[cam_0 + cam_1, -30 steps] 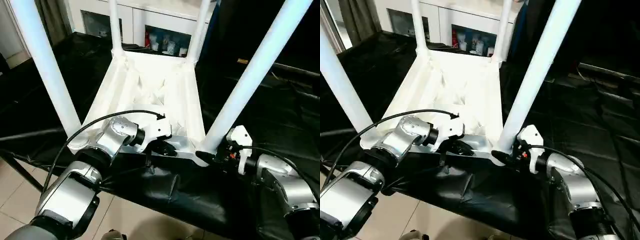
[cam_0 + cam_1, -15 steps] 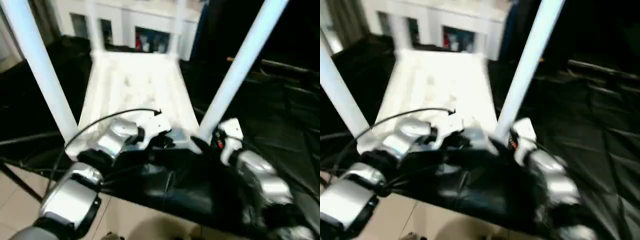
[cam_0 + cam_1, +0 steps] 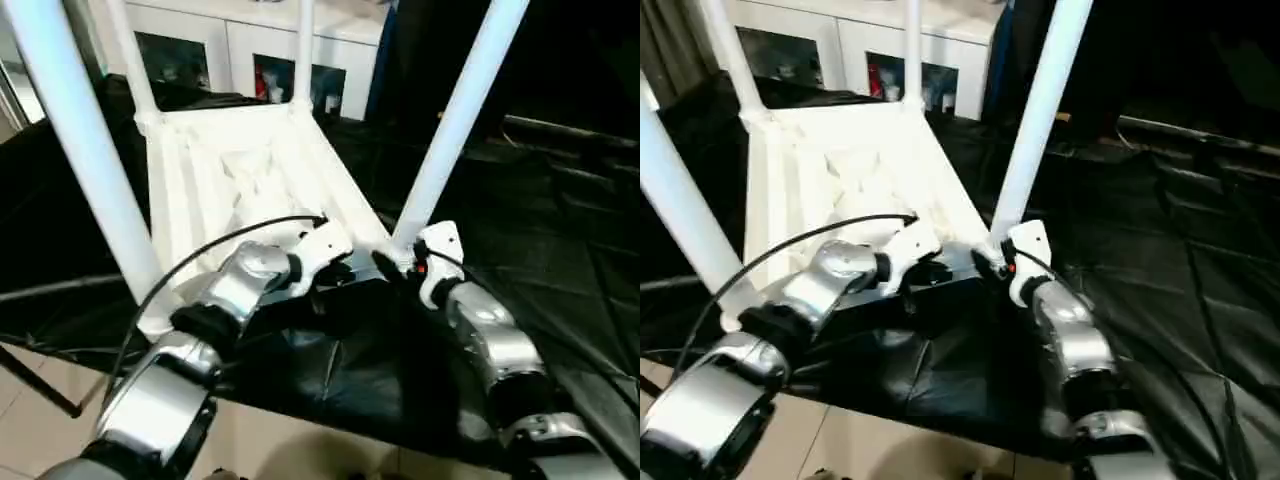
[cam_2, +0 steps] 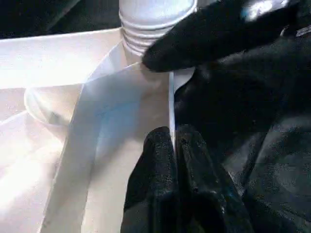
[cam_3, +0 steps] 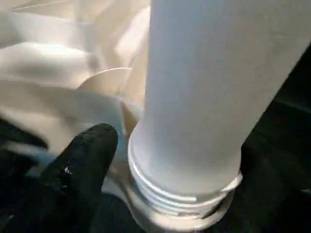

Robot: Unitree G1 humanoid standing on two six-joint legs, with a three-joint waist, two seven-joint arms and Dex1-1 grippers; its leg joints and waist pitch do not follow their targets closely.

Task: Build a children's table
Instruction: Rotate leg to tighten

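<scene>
At the near right corner of the upturned children's table point(image 3: 250, 170), which lies underside-up on the black-draped surface point(image 3: 560, 250), the near right leg point(image 3: 455, 125) stands in its round corner socket point(image 5: 160, 213). It rises steeply from there, its long axis running up and leaning a little to the right. The other three legs also stand in their corners.

The right claw point(image 3: 388, 266) is at the foot of this leg, right where the threaded end meets the socket. In the right wrist view one black finger point(image 5: 77, 165) lies beside the threads on the tabletop side. Its partner is hidden, so whether the jaws are spread or grasping the leg cannot be told from the pictures. The leg base sits just ahead of this claw, and the right arm is clearly the nearer of the two.

The left claw point(image 4: 173, 145) is pressed together on the thin near rim point(image 4: 171, 104) of the tabletop, a little to the left of the same corner, and looks to be steadying the top.

A few thread turns show above the socket, so the leg is probably not fully seated. Any further tightening would turn about that steep upright axis, with the right claw best placed for it.
</scene>
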